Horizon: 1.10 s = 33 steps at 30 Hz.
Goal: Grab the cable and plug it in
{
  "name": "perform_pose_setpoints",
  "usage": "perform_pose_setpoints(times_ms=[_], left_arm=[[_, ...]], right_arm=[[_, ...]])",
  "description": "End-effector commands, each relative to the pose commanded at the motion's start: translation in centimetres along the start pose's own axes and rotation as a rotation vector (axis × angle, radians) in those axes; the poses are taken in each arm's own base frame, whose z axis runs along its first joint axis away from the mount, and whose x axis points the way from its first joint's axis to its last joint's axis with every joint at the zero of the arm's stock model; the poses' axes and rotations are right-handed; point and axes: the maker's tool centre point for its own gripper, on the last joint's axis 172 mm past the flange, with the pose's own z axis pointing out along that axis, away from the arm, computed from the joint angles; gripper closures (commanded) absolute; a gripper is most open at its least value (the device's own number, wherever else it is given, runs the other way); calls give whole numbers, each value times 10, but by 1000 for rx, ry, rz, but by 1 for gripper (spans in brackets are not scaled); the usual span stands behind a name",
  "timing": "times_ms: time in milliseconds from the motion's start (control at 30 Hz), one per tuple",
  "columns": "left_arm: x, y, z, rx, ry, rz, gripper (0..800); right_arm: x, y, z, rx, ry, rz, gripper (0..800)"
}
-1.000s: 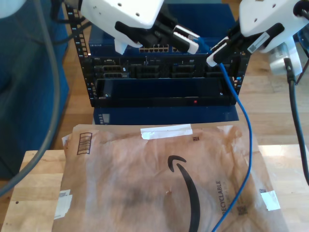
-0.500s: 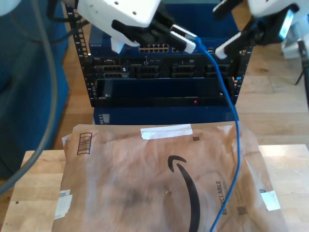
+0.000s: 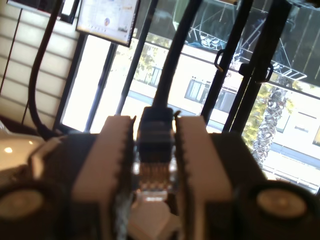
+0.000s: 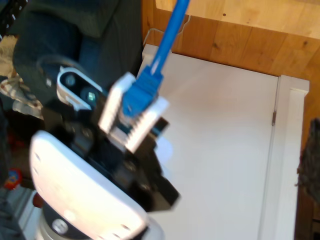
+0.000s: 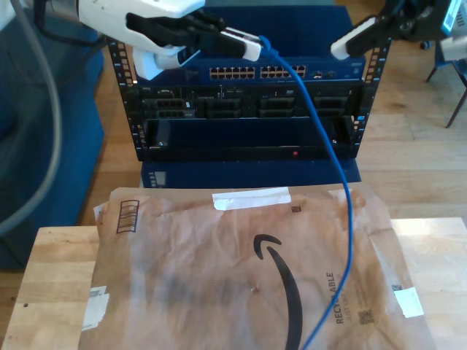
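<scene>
My first tool [image 3: 154,165] is clamped on the clear, blue-booted plug [image 3: 154,175] of the thin bright blue Ethernet cable [image 5: 321,138], held at the exterior view's upper left, above the black rack's row of ports [image 5: 263,73], probably for insertion; my second tool [image 5: 361,35], upper right, looks open and empty

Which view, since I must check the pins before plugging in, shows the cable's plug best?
The first wrist view: the plug sits close, clamped in my first gripper, its contacts visible. The second wrist view shows it blurred, from the side; the exterior view shows it tiny at the cable's top end.
</scene>
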Motion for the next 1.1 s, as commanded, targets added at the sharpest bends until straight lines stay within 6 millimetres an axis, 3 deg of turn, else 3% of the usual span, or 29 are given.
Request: perform_pose_setpoints(times_ms=[233, 433, 600, 733, 1000, 1100], left_arm=[[-2, -4, -10, 62, -62, -55, 797], [-6, -8, -11, 113, -96, -97, 797], [-1, -12, -21, 126, -104, -129, 797], [3, -7, -30, 139, -134, -146, 797], [3, -7, -31, 160, -152, -156, 795], [-8, -13, -32, 176, -184, -140, 795]], right_arm=[[-4, -25, -17, 214, -31, -69, 8], [-2, -38, 1, 346, -50, -206, 7], [-22, -19, 20, 385, -93, -316, 7], [-21, -4, 10, 452, -99, -383, 7], [-3, 3, 12, 503, -85, -402, 7], [-14, 11, 20, 493, -109, -429, 7]])
